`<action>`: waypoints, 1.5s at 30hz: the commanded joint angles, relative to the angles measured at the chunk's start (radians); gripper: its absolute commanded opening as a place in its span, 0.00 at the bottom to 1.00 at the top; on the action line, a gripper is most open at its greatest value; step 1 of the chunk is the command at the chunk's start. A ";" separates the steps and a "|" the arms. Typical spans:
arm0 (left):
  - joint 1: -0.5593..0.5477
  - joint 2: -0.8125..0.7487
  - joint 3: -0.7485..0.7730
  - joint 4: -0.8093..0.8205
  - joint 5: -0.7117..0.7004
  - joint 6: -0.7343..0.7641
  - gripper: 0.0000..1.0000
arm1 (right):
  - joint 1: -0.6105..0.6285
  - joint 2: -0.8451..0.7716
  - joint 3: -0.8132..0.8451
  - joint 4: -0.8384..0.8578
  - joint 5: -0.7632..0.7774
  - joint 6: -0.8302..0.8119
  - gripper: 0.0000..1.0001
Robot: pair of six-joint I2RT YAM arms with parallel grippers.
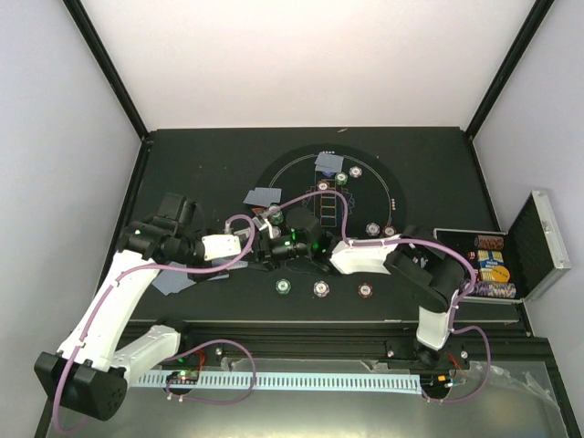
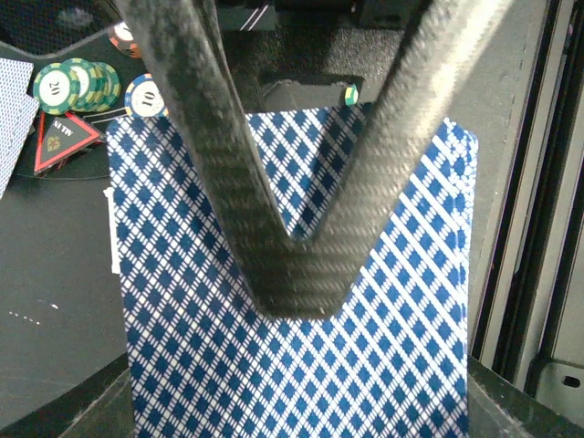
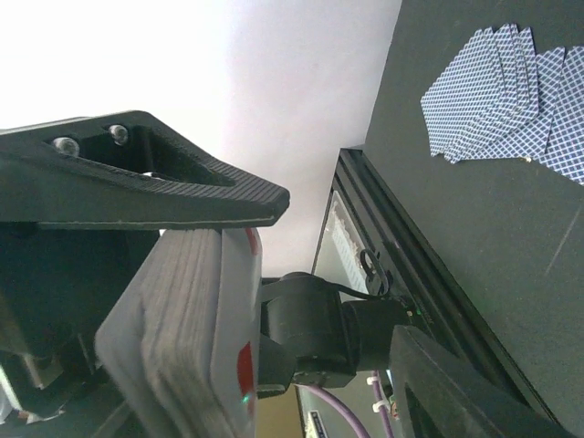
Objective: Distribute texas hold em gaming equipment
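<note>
Two grippers were close together over the black felt table (image 1: 201,173). The left gripper (image 1: 223,259) was clamped around a thick stack of blue-and-white diamond-backed playing cards (image 2: 383,365). The right gripper (image 1: 290,239) was still open, closing on the same stack. A fan of loose diamond-backed cards (image 3: 497,91) lay on the felt, and three small round poker chips (image 1: 321,288) sat in a row near the front edge.

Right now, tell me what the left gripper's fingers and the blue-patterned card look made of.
Left gripper's fingers: plastic, likely, matte; fine ribbing shows. Card: coated paper or plastic, can't tell which; printed blue-white lattice, smooth, flat.
</note>
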 commanded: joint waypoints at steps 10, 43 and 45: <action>0.002 -0.026 0.015 0.002 0.019 0.014 0.02 | -0.035 -0.104 -0.094 -0.070 0.042 -0.063 0.31; 0.002 -0.018 0.011 0.005 0.002 0.017 0.02 | -0.048 -0.201 -0.061 -0.272 0.067 -0.166 0.68; 0.002 -0.017 0.010 0.003 0.000 0.017 0.02 | -0.038 -0.177 -0.045 -0.240 0.058 -0.149 0.69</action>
